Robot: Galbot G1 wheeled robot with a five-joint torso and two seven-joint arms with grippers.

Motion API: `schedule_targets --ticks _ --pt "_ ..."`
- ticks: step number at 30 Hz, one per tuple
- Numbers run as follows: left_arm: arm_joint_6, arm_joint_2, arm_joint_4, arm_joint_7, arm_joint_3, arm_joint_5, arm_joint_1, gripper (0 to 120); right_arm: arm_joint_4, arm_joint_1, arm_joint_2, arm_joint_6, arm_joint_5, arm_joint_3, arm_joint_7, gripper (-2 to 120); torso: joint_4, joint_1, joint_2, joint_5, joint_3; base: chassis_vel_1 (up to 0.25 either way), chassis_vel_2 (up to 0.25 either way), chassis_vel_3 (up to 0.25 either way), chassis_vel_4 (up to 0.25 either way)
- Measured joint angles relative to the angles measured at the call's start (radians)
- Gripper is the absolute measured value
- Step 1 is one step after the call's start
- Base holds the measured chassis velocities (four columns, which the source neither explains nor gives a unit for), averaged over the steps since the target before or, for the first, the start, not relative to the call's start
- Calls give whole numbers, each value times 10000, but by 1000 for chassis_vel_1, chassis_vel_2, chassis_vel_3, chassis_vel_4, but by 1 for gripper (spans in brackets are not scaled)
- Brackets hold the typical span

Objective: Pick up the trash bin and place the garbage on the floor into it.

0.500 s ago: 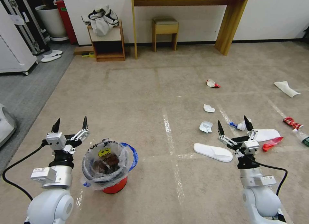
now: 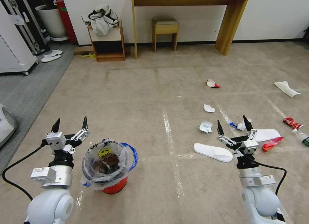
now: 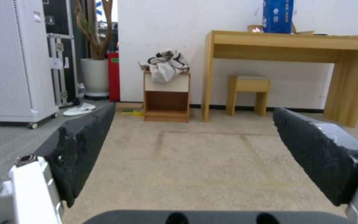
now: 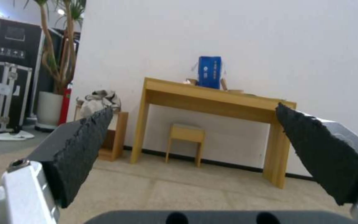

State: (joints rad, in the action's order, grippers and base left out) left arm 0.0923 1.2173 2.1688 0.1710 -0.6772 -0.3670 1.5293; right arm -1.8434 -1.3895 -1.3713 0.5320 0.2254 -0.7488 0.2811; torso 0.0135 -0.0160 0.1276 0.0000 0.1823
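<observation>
A: What sits nearest, low in the head view?
B: The bin point(image 2: 109, 167), lower left on the floor point(image 2: 154, 98), with the left gripper point(image 2: 70, 123) just beside it, jaws spread and empty.

A: And the right gripper point(image 2: 234, 123)?
B: Lower right, also released, holding nothing, above a slipper point(image 2: 212, 152).

A: Farther out?
B: A 2nd slipper point(image 2: 267, 134), paper point(image 2: 206, 126), red wrappers point(image 2: 272, 143) and a bottle point(image 2: 302, 136) lie scattered right of centre. A desk point(image 2: 190, 11) stands at the top.
</observation>
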Motion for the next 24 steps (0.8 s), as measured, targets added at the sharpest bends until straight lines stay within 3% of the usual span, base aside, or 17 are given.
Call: schedule_targets --ticks 10,24 --pt "-3 -10 -71 2 4 -29 -54 100 104 81 -12 -3 14 19 -10 100 1 0 0 0 0 0 0 0 0" --pt "-22 -39 -152 23 -4 -63 -112 100 211 186 -28 -27 31 82 -32 100 1 0 1 0 2 -77 75 70 -70"
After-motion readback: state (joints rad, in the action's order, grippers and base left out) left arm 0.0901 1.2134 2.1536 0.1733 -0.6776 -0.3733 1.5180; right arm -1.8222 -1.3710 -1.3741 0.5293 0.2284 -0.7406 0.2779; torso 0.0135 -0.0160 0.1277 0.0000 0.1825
